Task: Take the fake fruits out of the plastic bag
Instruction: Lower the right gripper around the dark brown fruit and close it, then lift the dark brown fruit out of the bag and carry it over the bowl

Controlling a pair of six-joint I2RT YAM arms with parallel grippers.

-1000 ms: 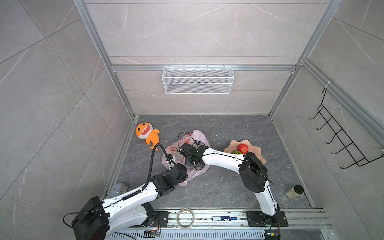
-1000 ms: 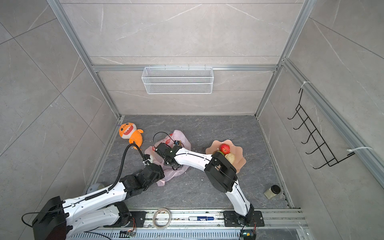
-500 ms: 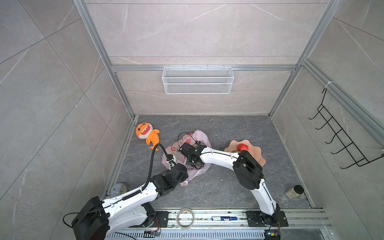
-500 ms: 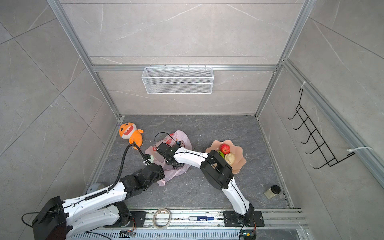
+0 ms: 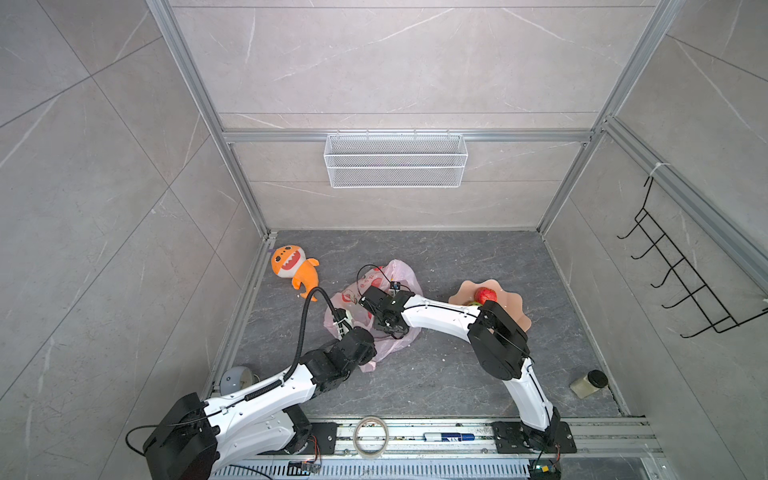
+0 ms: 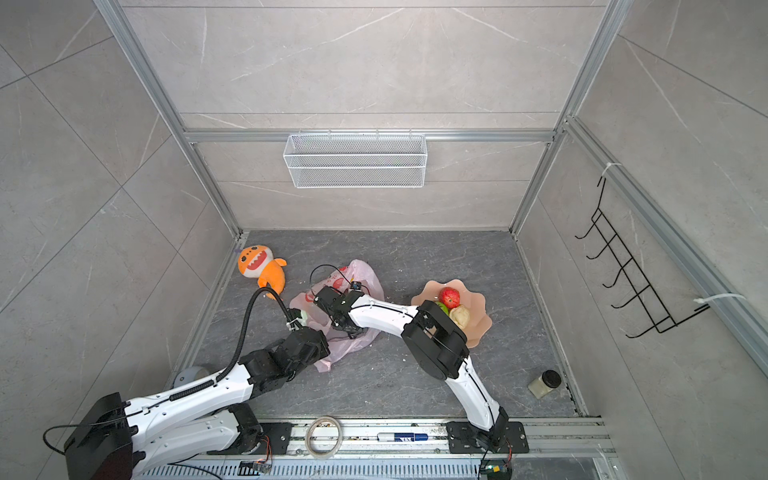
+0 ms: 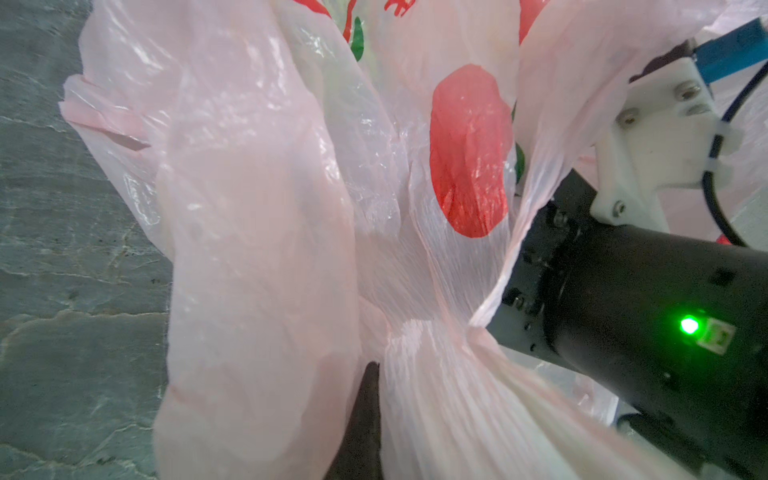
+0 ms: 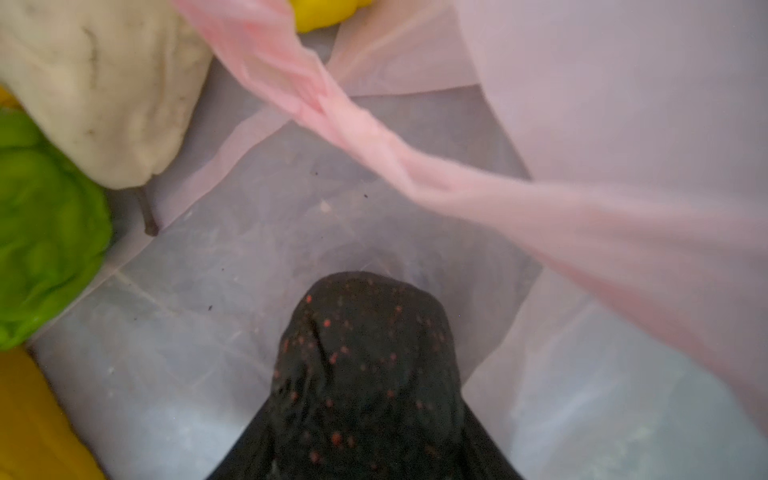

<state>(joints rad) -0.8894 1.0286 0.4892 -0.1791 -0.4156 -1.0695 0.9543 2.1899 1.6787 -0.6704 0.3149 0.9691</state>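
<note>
the plastic bag is pinched in the fully closed left gripper, its film bunched tight at the jaws. the right gripper is set inside the bag; the dark avocado is seen between its jaws, though a firm grip cannot be told. a green bumpy ball and a cream lumpy piece are seen ahead, off to one side.

We can read no text anywhere. The bag carries red marks, and the red strokes at its edge are cut off before we can make out any word. The marker on the rail has a blue label, too small to read.
</note>
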